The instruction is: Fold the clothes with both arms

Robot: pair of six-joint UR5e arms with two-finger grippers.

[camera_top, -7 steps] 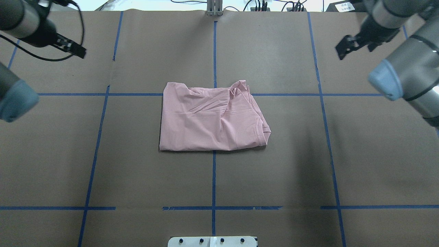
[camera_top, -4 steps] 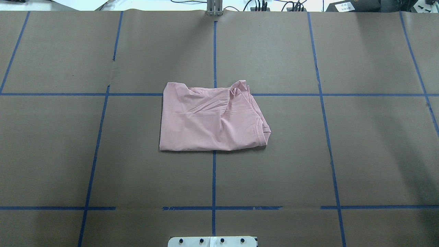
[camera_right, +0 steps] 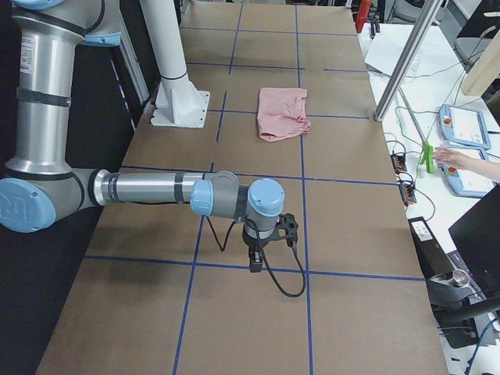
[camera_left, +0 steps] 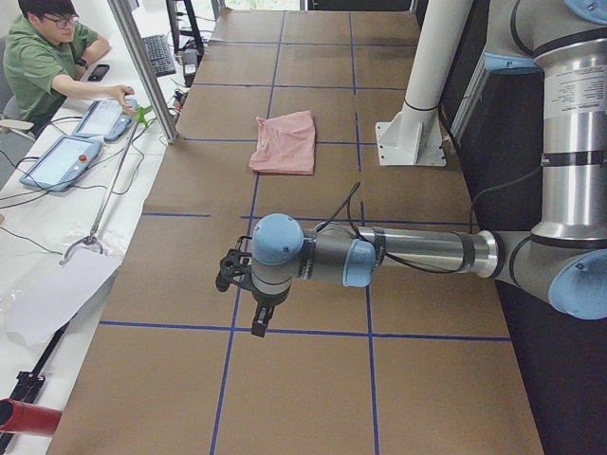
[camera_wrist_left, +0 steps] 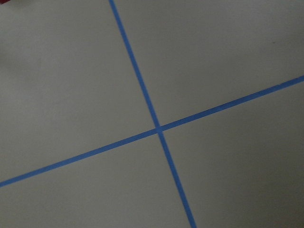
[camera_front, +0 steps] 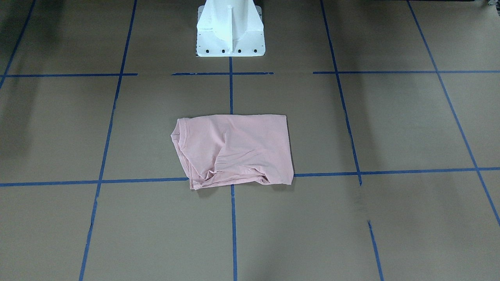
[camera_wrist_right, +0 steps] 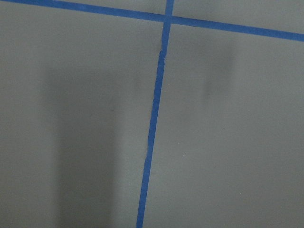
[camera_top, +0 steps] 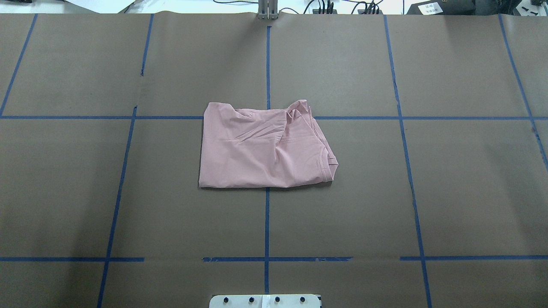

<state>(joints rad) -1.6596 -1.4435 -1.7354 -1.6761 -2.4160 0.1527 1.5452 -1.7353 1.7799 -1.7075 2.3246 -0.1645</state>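
The clothes are one pale pink T-shirt, folded into a rough rectangle at the table's middle, with its ribbed collar at the right edge. It also shows as the pink shirt in the front view and as the shirt far along the table. Neither arm touches it. My left gripper hangs over bare paper far from the shirt; I cannot tell if it is open or shut. My right gripper hovers likewise at the other end, state unclear. Both wrist views show only paper and tape.
Brown paper with blue tape grid lines covers the table. The white pedestal base stands at the robot's side. A metal post rises at the far edge. A person sits there with a hand at tablets.
Both arms, seen at the overhead view's upper corners a second ago, have drawn out of that view. The shirt lies as before.
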